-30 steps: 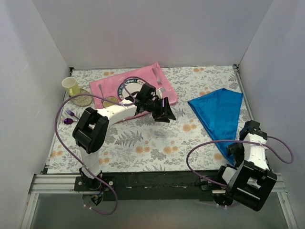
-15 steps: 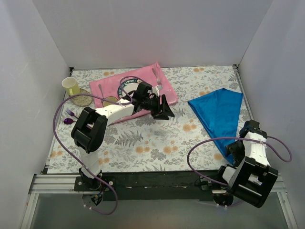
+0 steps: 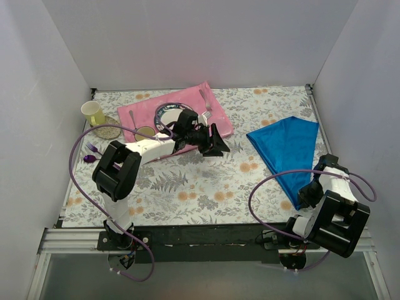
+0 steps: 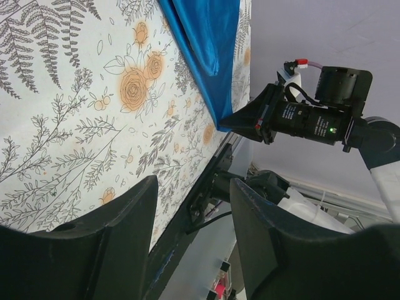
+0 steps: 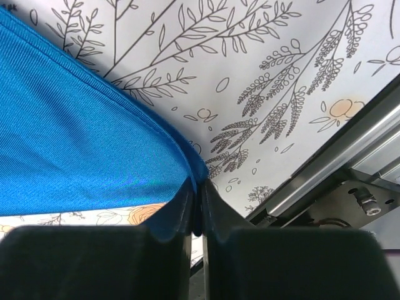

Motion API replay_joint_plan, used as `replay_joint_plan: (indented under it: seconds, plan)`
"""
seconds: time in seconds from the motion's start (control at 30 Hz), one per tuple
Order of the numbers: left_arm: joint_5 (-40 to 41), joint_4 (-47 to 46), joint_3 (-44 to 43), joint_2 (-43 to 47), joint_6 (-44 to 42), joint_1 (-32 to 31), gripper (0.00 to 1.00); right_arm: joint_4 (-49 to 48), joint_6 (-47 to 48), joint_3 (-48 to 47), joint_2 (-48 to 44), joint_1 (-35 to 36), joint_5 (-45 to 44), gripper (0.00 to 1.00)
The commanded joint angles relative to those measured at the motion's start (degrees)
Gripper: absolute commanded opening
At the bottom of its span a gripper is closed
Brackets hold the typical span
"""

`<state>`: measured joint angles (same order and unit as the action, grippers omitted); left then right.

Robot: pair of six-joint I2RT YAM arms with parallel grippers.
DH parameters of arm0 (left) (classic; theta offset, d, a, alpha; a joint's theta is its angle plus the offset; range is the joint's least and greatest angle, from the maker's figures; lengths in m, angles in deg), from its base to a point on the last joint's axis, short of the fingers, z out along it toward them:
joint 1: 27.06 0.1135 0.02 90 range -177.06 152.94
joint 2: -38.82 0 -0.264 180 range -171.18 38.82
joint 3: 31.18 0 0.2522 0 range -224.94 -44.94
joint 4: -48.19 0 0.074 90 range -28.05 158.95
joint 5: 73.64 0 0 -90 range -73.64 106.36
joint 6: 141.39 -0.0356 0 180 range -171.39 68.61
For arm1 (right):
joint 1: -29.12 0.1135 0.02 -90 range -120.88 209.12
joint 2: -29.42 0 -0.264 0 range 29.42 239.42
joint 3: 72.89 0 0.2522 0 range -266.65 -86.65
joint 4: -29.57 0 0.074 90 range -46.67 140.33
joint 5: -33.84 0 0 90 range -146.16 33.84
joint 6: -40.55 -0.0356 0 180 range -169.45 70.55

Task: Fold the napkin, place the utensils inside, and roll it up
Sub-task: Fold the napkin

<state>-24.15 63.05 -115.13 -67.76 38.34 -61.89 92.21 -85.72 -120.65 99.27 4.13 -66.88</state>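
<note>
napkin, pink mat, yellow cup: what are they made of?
The napkin looks like soft cloth: fine ribbed weave, slight sheen, folded edge. The pink mat looks smooth and glossy, likely plastic or coated fabric; pale highlights show. The cup: matte yellow, plastic or ceramic, cannot tell.

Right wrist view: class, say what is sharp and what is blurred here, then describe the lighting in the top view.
Right wrist view: the weave of the napkin is sharp, while the dark fingers at the bottom are soft-edged and out of focus. Top view: even, soft light across the table, without hard shadows.
</note>
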Motion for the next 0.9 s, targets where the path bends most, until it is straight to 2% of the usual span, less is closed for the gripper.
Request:
replay_joint_plan:
  seconds: [0.0,0.1,0.23,0.4,0.53,0.87]
  plan:
    - [-0.5,-2.9,0.6,3.5,1.0,0.9,0.49,-0.7,0.9,-0.3,-1.3,0.2,0.1,0.08]
    - [-1.1,-3.2,0.5,2.9,1.0,1.0,0.49,-0.1,1.3,-0.5,-2.3,0.2,1.6,0.01]
    - [-1.9,-3.8,0.7,1.9,1.6,1.0,0.49,-0.5,3.7,-3.3,-3.7,1.4,5.0,0.01]
    - [-2.6,-4.7,1.1,1.4,1.8,1.2,0.49,-1.2,8.0,-10.0,-3.7,5.4,4.9,0.01]
    - [-3.5,-4.9,1.0,0.9,1.7,1.6,0.49,-0.3,12.0,-15.6,-1.2,7.2,5.6,0.01]
    - [-5.2,-5.6,1.6,0.2,1.8,2.4,0.49,-1.2,15.1,-25.7,4.6,11.3,9.2,0.01]
